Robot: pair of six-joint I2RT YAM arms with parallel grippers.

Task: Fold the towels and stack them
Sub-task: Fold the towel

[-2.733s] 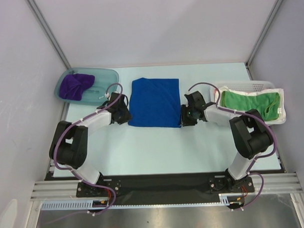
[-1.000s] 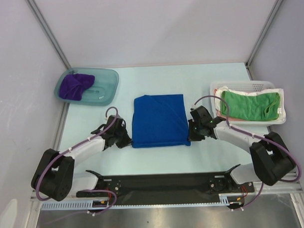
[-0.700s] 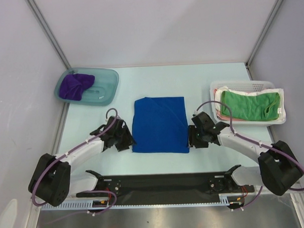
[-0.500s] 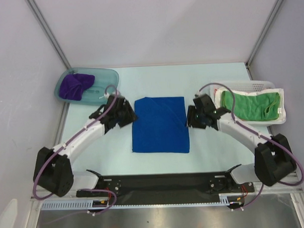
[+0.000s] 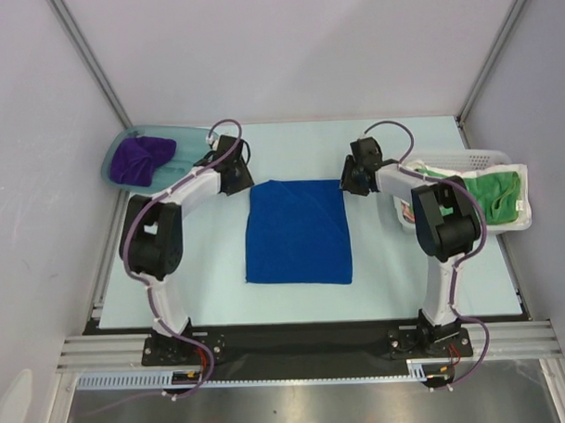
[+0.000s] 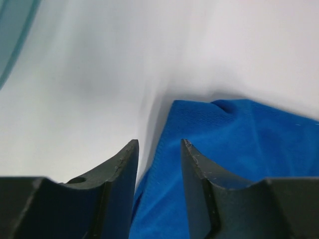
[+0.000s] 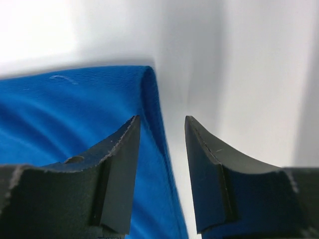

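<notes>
The royal blue towel [image 5: 297, 231] lies flat in the middle of the table. My left gripper [image 5: 241, 179] is at its far left corner and my right gripper [image 5: 348, 182] at its far right corner. In the left wrist view the open left gripper [image 6: 159, 144] straddles the blue towel's edge [image 6: 234, 134]. The right wrist view shows the open right gripper [image 7: 162, 120] over the blue towel's other side edge [image 7: 75, 104]. Neither grips the cloth. The purple towel [image 5: 140, 159] is bunched in a tub. The green towel [image 5: 486, 191] lies in a basket.
The translucent teal tub [image 5: 202, 146] stands at the far left, just behind the left arm. The white slotted basket [image 5: 448, 156] is at the far right, with the right arm's elbow over its near side. Grey walls enclose the table on three sides.
Both grippers opened, let go of the blue towel's near corners and swept away from me along its sides to its far corners. The towel stays flat.
</notes>
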